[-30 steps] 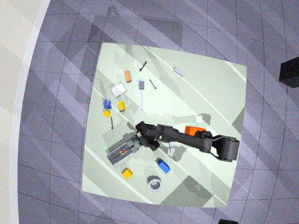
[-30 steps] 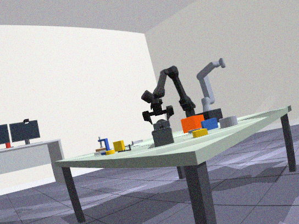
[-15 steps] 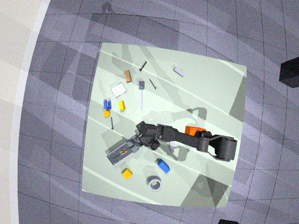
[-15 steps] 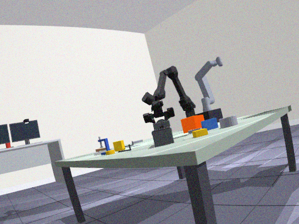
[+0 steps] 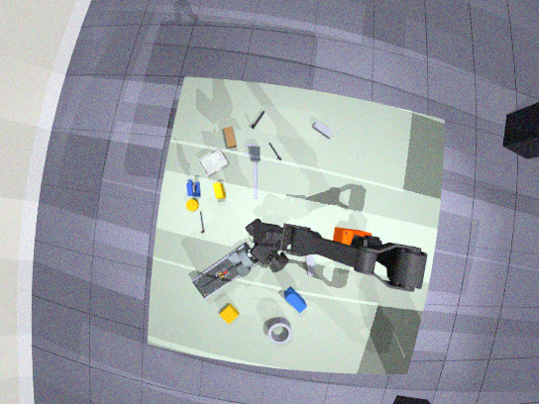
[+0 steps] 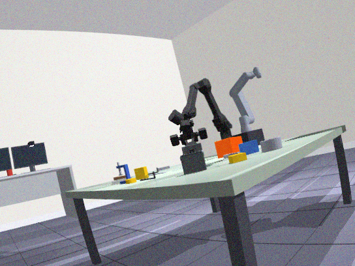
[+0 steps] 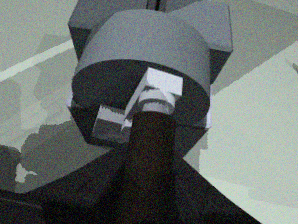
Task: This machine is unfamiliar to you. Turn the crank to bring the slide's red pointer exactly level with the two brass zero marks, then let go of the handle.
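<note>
Gripping the dark crank handle (image 7: 151, 160), the gripper (image 5: 268, 254) (image 6: 188, 140) (image 7: 147, 155) has its fingers closed around it; the machine (image 5: 218, 277) (image 6: 194, 163) (image 7: 145, 42) lies just beyond. Turning seems next, probably slowly, watching the red pointer (image 5: 224, 272).

Mid-frame, a black arm (image 6: 212, 104) arches down, its claw (image 6: 190, 141) just above a dark grey machine (image 6: 194, 162) on the pale green table (image 6: 150, 192). Right of it sit an orange block (image 6: 228, 147), a blue block (image 6: 249, 147) and a grey ring (image 6: 271, 145); a paler arm (image 6: 242, 101) rises behind.
</note>
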`<state>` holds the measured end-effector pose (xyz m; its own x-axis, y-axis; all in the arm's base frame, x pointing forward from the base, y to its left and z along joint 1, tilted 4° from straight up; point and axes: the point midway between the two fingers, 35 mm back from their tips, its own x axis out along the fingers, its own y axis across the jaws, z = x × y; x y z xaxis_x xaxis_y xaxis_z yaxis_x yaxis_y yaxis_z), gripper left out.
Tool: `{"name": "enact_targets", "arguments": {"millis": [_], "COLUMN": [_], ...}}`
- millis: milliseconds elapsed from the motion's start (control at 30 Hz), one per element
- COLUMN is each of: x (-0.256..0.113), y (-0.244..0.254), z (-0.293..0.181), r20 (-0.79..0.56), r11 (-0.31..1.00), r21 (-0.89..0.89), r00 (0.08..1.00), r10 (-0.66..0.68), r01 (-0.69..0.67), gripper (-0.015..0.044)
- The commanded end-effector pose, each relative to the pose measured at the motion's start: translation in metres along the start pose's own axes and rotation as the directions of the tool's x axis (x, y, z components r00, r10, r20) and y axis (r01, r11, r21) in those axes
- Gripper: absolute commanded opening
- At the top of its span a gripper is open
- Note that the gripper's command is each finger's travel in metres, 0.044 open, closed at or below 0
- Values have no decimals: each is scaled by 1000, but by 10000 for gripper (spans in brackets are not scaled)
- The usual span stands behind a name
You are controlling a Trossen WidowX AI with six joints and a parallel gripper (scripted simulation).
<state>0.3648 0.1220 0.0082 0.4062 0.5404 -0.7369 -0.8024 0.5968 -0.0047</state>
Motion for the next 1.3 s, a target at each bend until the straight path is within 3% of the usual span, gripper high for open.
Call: {"name": "enact_targets", "arguments": {"millis": [0,1267], "x": [0,18], "y": [-1,-25], "z": [0,-18], "r20": [-1,-1], "r11": [1000,1000], "r21": [-1,-3], "r00": [1000,1000], "r10": [1,0], "r01": [-1,0], "gripper": [0,0]}}
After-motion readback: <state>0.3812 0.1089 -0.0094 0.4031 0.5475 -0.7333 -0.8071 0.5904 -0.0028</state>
